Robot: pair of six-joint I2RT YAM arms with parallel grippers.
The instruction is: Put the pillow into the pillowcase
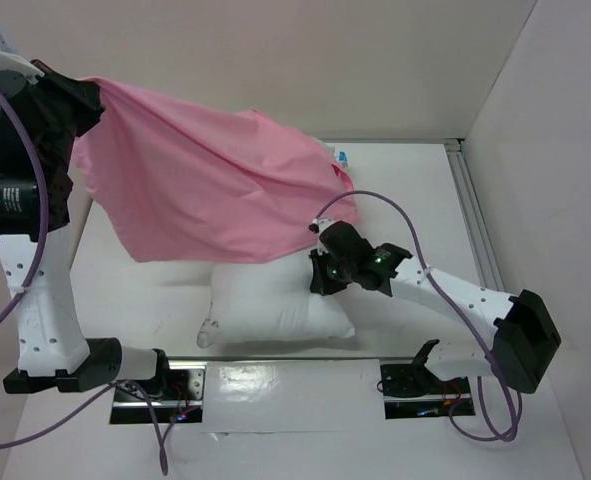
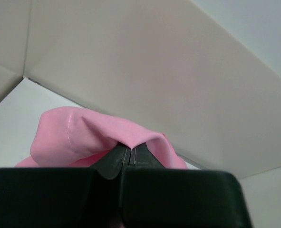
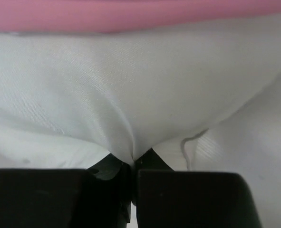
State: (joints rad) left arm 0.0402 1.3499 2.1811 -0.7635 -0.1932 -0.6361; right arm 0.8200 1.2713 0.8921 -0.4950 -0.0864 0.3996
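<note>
No legible text or labels

Left gripper [image 2: 130, 153] raised, clamped — right gripper [image 3: 132, 159] low (also clamped).

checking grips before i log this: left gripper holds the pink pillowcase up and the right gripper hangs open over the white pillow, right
Not quite. The right gripper is not open: the right wrist view shows it shut, pinching a fold of the pillow. The left gripper does hold the pillowcase up.
</note>
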